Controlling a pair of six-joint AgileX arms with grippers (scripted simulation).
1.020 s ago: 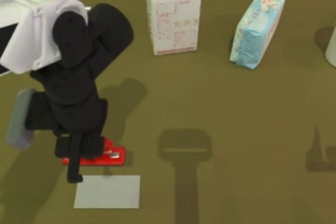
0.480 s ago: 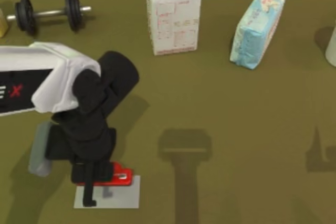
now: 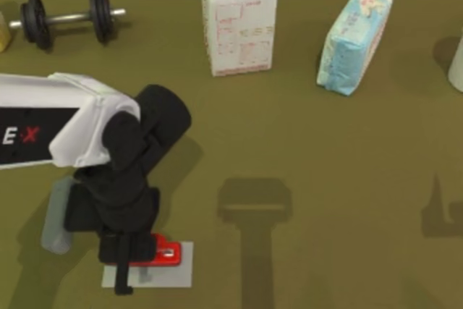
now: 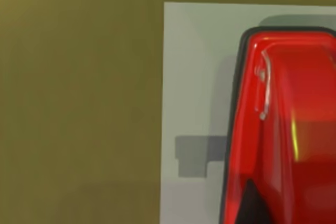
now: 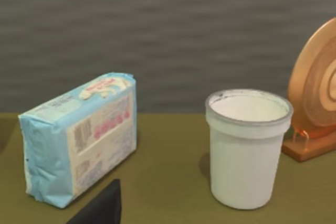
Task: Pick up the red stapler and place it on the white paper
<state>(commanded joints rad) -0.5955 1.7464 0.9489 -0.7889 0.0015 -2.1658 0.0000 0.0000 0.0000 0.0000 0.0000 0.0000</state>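
At the lower left of the top view, the left gripper (image 3: 129,262) has carried the red stapler (image 3: 163,252) down from the bare desk (image 3: 304,128), where it was a second ago, onto the white paper (image 3: 182,273); its fingers grasp the stapler. In the left wrist view the red stapler (image 4: 286,124) overlaps the white paper (image 4: 191,77), so release probably comes next. The right arm is parked out of the top view, its fingers' state indeterminable.

Red stapler (image 3: 165,252) – pale grey-white paper (image 3: 181,271) – olive table (image 3: 304,150).
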